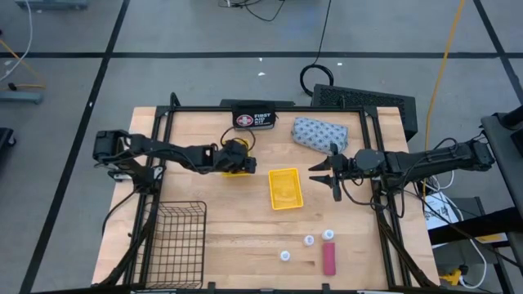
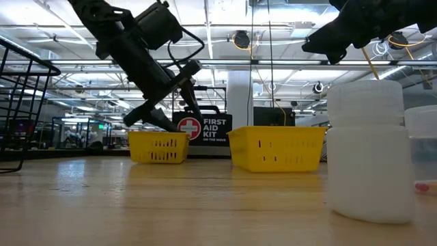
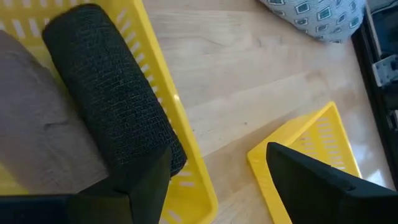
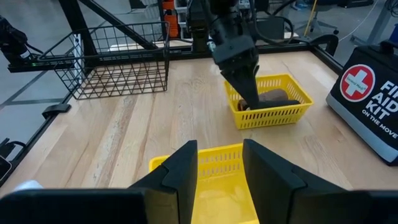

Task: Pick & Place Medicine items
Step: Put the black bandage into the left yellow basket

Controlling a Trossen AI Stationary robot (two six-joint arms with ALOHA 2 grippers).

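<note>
My left gripper point(image 1: 238, 157) point(image 3: 217, 171) is open and points down into the yellow tray point(image 1: 237, 169) near the First Aid case. One finger point(image 3: 140, 186) is inside this tray and the other point(image 3: 311, 180) outside its wall. In the tray lie the black block point(image 3: 106, 99) (a textured roll) and the brown oblong point(image 3: 37, 118) point(image 4: 273, 96) beside it. My right gripper point(image 1: 328, 175) point(image 4: 221, 162) is open and touches nothing, just right of the second yellow tray point(image 1: 284, 188). The grey-blue pouch point(image 1: 320, 133) lies on the table's far side. Three white containers point(image 1: 309, 240) and the pink bar point(image 1: 328, 260) sit near the near edge. My left gripper has its inner finger point(image 3: 140, 186) right at the black block's near end point(image 3: 158, 146), coming from above and slanting down. I cannot tell whether it touches it. The block lies on the tray's floor, along the wall.
The black First Aid case point(image 1: 253, 120) stands at the far edge behind the left tray. A black wire basket point(image 1: 176, 241) sits at the near left corner. Bare wood lies between the trays and the white containers. One white container point(image 2: 369, 150) looms close in the low view.
</note>
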